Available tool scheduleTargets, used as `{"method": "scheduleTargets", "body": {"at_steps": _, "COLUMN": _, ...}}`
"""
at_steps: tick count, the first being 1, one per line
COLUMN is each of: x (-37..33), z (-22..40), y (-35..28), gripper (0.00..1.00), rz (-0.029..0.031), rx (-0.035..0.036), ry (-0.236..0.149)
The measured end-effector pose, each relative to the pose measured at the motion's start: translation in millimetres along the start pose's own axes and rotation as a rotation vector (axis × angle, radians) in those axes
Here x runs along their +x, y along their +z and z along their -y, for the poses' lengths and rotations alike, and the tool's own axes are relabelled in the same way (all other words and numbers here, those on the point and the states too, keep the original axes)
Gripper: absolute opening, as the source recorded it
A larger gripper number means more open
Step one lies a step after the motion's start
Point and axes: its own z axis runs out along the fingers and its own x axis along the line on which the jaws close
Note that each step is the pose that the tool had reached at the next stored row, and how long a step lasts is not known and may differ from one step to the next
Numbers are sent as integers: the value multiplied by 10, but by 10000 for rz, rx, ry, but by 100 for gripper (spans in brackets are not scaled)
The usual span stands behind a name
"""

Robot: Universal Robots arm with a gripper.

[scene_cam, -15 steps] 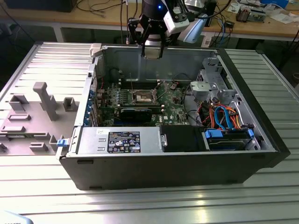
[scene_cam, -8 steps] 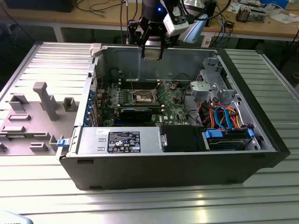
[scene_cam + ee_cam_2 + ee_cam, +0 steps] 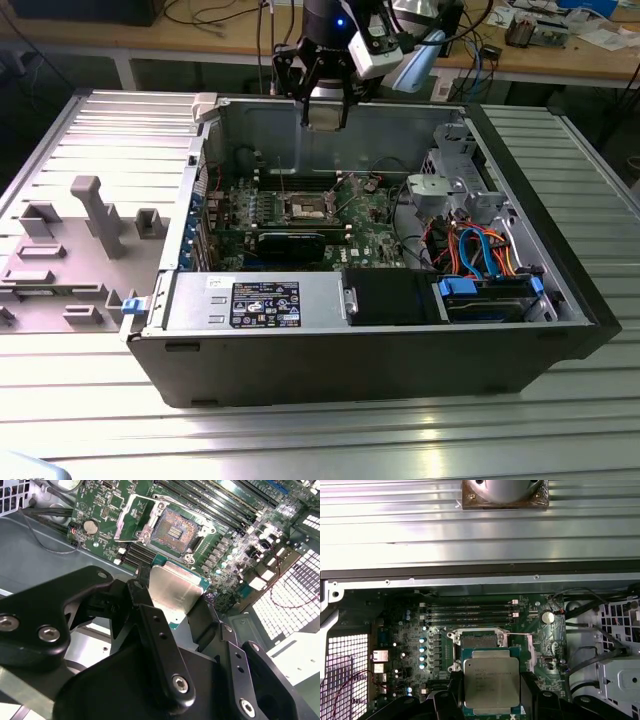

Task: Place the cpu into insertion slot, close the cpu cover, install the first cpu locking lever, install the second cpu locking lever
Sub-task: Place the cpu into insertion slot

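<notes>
My gripper [image 3: 325, 108] hangs above the back wall of the open computer case and is shut on the cpu [image 3: 176, 591], a flat square chip with a dull silver top, clamped by its edges between the black fingers [image 3: 150, 615]. In the first wrist view the cpu [image 3: 491, 682] sits between the same fingers, well above the board. Below it on the green board lies the insertion slot [image 3: 176, 529] [image 3: 479, 641] [image 3: 305, 208], dark-centred and uncovered. The cpu cover [image 3: 134, 516] stands tilted up beside the slot.
Long memory slots [image 3: 470, 611] run beside the socket. A long black card [image 3: 290, 243] lies in front of it. A labelled box [image 3: 265, 303] and a drive bay with blue and orange cables [image 3: 480, 250] fill the case front. A grey fixture plate [image 3: 80, 230] lies at the exterior view's left.
</notes>
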Motion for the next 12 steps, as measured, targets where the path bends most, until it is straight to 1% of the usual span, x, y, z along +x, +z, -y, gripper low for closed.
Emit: {"method": "scheduleTargets", "body": {"at_steps": 12, "x": 0, "z": 2, "y": 19, "gripper": 55, "rz": 5, "rx": -4, "ry": 53}}
